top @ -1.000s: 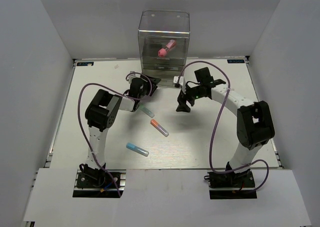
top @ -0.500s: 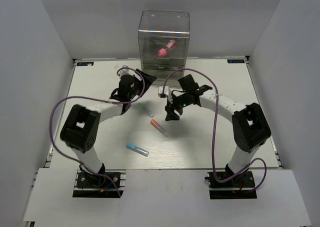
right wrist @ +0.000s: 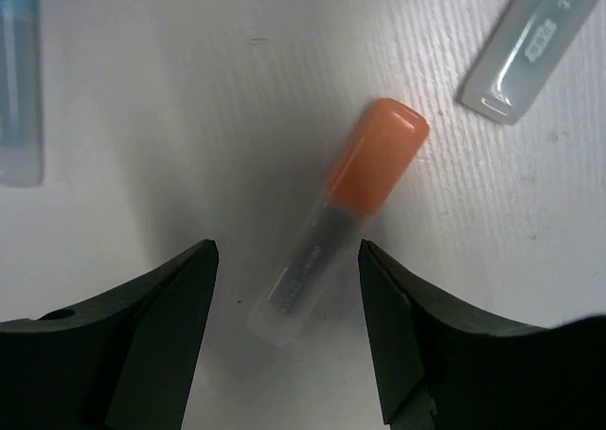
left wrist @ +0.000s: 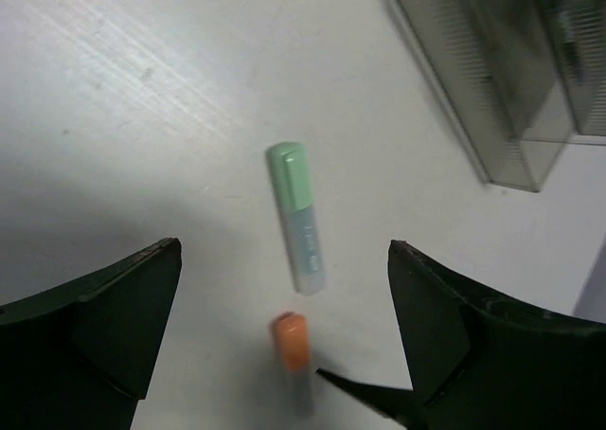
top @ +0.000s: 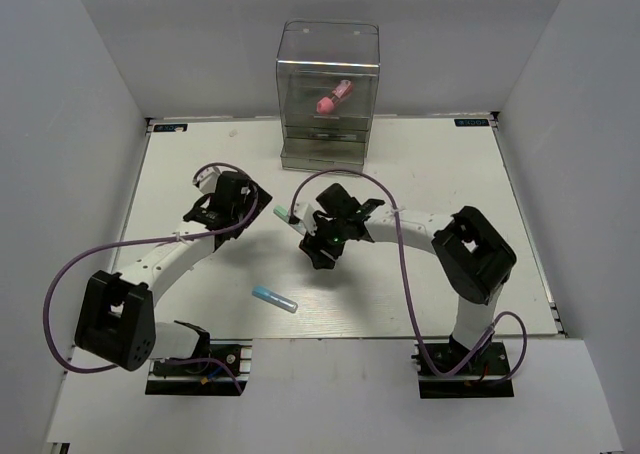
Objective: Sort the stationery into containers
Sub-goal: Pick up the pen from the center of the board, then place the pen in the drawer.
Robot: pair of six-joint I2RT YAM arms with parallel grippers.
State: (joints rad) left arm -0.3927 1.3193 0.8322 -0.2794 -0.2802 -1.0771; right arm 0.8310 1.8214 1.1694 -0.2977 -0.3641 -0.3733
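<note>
The right gripper (right wrist: 284, 252) has swung inward from the drawer box (top: 328, 74) and straddles the orange-capped marker (right wrist: 352, 207) on the table (top: 450, 174), fingers spread. The left gripper (left wrist: 284, 248) has pulled back, also spread, the green-capped marker (left wrist: 301, 217) lying beyond it.

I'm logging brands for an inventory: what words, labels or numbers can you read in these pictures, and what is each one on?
Nothing reads clearly.
Green-capped marker: a boxed logo and slanted script on the clear barrel, too blurred to read.
Orange-capped marker: fine dark print along the barrel, too small to read.
Far-left blue label and far-right blue label: too small to read.
</note>
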